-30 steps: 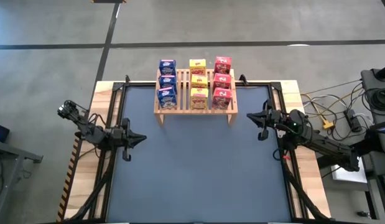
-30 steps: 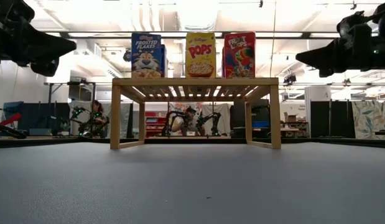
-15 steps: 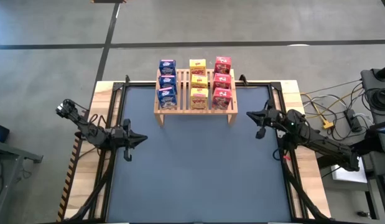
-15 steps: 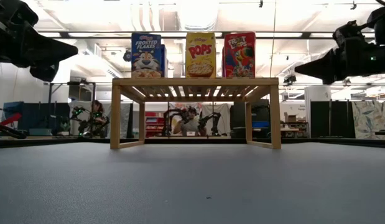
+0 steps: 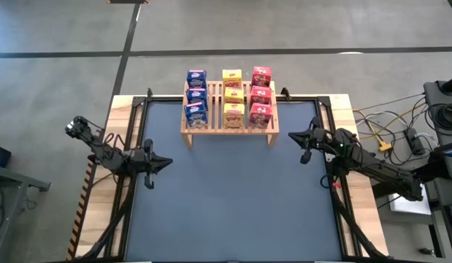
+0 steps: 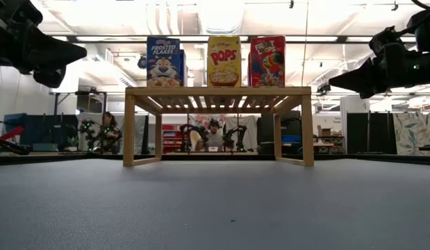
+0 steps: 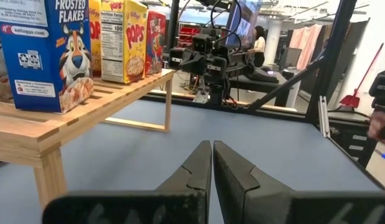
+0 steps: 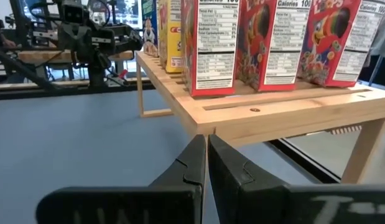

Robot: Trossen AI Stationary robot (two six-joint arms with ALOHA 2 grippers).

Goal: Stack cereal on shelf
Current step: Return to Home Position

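Nine small cereal boxes stand upright on the slatted top of the light wooden shelf [image 5: 229, 126] at the table's far edge: three blue [image 5: 196, 96] on the left, three yellow [image 5: 233, 96] in the middle, three red [image 5: 261, 95] on the right. My left gripper [image 5: 167, 163] is shut and empty, above the mat at the left, nearer than the shelf. My right gripper [image 5: 293, 136] is shut and empty, just right of the shelf's right leg. The wrist views show the blue box [image 7: 46, 50] and the red boxes [image 8: 267, 37] close by.
The blue-grey mat [image 5: 233, 204] lies bare between the arms and toward the near edge. A black frame [image 5: 131, 146] borders the mat. Cables and equipment [image 5: 401, 139] lie off the table's right side. A person [image 6: 213, 132] and other robot arms show in the room behind.
My right gripper has drifted slightly down and back in the low view; my left gripper has not moved. The boxes and shelf have not moved.
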